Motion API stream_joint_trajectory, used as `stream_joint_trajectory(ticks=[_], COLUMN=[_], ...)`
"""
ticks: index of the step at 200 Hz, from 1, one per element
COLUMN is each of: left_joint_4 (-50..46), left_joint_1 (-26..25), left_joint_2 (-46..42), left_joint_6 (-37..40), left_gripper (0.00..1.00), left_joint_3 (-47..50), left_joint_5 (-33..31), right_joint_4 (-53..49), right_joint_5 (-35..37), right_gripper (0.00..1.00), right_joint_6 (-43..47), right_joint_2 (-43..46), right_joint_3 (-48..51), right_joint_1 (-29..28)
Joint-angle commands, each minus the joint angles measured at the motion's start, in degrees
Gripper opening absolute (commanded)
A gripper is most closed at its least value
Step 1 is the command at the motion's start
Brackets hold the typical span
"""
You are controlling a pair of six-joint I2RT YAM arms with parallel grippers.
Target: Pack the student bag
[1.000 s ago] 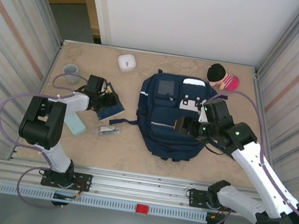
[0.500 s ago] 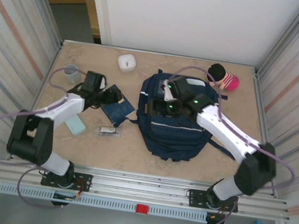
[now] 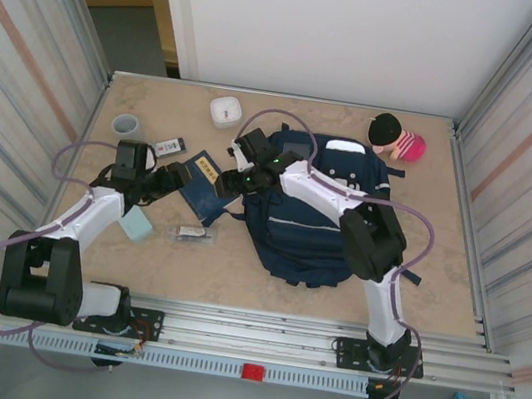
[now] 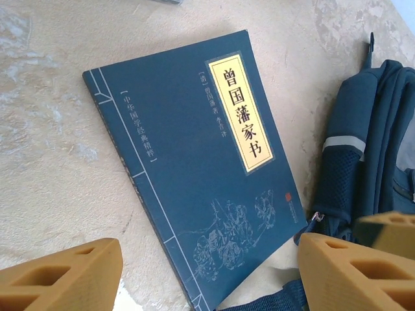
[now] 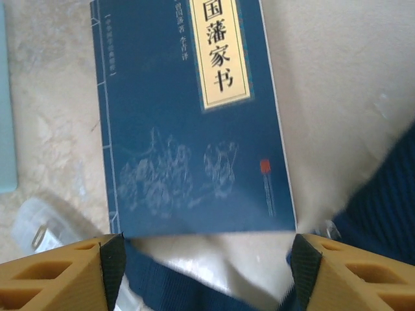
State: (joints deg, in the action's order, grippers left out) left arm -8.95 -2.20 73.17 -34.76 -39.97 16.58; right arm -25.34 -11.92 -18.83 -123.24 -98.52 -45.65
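Top external view, bottom up: 2 arm bases sit on the metal rail (image 3: 255, 332) at the lower edge. Just above, at the lower left of the table (image 3: 263, 280), a pale teal block (image 3: 136, 227) and a small clear item (image 3: 190, 233) lie near each other, not touching. At center left the left gripper (image 3: 176, 176) points right at the navy book (image 3: 209, 187). The right gripper (image 3: 226, 179) comes in from the upper right, over the book's right side. At center right the student bag (image 3: 309, 216) lies flat, front pocket up, white buckle patch toward the top. Its left edge is just beside the book, and the right arm (image 3: 320, 189) crosses its upper part. Left wrist view: claw open, 2 tan fingers (image 4: 65, 278) wide apart in the lower corners, nothing held. The book lies flat on the table beyond them, with the bag at the right edge. Right wrist view: claw open too, fingers (image 5: 58, 275) wide, nothing between them. The book's lower edge is just ahead, with a navy strap (image 5: 168, 285) running along that edge. Far part of the top view: grey cup (image 3: 126, 125) upper left, small black card-like item (image 3: 167, 146) beside it, white round box (image 3: 225, 111) top center, black and pink plush toy (image 3: 397, 136) top right, just past the bag.
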Motion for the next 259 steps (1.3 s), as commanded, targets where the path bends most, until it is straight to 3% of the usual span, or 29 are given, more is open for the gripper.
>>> stream_joint_trajectory(ticks=[1,42,85,126,172,259], left_joint_4=[0.17,0.81,3.82,5.20,5.68,8.17], left_joint_1=[0.62,1.61,3.06,3.37,3.83,3.95], left_joint_2=[-0.62,0.51,3.14,4.59,5.17,11.31], left_joint_6=[-0.22,-0.23,-0.40,-0.41,0.66,1.03], left_gripper=[0.72,0.72,0.72,0.71,0.69,0.59], left_joint_3=[0.06,1.09,2.16,1.77,1.59,1.52], left_joint_5=[0.68,0.20,1.88,2.27,3.90,7.05], right_joint_4=[3.75,2.24,7.14,8.18,2.05,-6.56], right_joint_5=[-3.23,-3.48,-5.48,-8.23,1.25,7.05], right_gripper=[0.68,0.63,0.59,0.58,0.62,0.55], right_joint_6=[0.32,-2.77,-11.41,-15.04,-13.40,-9.83], right_joint_2=[-5.02,-10.60,-7.45,-4.13,1.77,-9.10], right_joint_3=[-5.00,-8.10,1.05,2.48,1.59,-7.27], right_joint_1=[0.09,-0.02,-0.64,-4.45,-3.66,-3.38])
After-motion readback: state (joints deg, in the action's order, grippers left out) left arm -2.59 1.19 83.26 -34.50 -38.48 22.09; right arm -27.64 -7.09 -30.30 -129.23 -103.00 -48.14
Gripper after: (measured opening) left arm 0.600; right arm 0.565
